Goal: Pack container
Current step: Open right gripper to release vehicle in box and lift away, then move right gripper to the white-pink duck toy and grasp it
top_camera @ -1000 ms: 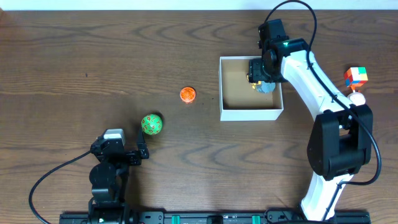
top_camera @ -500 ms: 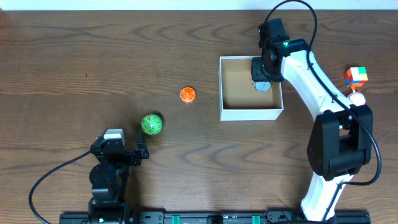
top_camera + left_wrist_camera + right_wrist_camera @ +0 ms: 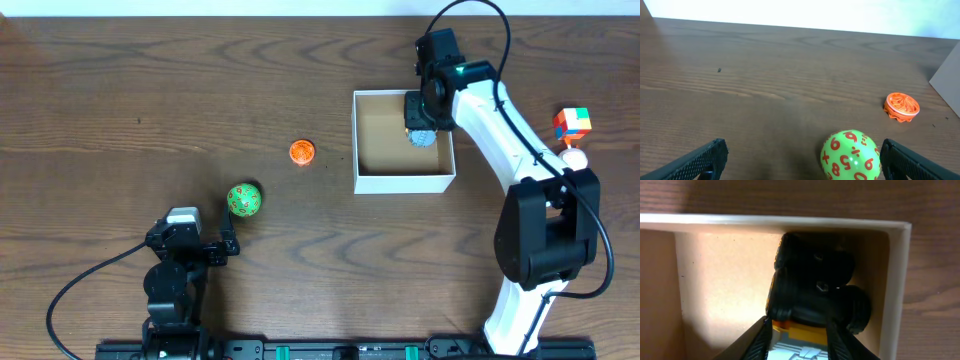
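- Your right tool is down in the far right corner of the box. Its fingers stand either side of a black wheeled toy in that corner, but you cannot tell whether they grip it.
- Your left tool is spread wide and holds nothing.
- The green ball lies on the bench just ahead of the left tool, slightly right of centre. That arm is far nearer.
- From the ball, the box is ahead and to the right, beyond the orange disc.
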Available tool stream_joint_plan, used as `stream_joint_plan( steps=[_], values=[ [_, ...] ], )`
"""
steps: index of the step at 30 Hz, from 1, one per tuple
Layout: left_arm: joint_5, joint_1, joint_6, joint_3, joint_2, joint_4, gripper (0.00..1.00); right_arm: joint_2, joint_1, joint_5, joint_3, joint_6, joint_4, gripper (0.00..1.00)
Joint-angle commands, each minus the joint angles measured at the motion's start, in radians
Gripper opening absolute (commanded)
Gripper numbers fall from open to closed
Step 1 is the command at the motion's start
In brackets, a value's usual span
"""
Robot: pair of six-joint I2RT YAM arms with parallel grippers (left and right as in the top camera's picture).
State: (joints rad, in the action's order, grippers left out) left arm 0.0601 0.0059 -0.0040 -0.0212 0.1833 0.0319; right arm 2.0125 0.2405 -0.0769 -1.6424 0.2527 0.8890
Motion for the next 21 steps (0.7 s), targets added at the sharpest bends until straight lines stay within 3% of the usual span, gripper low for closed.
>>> stream_joint_plan(
  steps=[1, 12, 21],
  values=[
    [-0.001, 0.005, -0.009, 0.017, -0.002, 0.035, 0.98, -0.014, 0.002, -0.010, -0.056, -0.007, 0.008, 0.38],
    [-0.001, 0.005, -0.009, 0.017, -0.002, 0.035, 0.98, -0.015, -0.001, -0.017, -0.306, -0.078, 0.160, 0.58],
    [-0.001, 0.005, -0.009, 0.017, -0.002, 0.035, 0.98, -0.018, -0.089, -0.209, -0.566, -0.113, 0.430, 0.92]
  ],
)
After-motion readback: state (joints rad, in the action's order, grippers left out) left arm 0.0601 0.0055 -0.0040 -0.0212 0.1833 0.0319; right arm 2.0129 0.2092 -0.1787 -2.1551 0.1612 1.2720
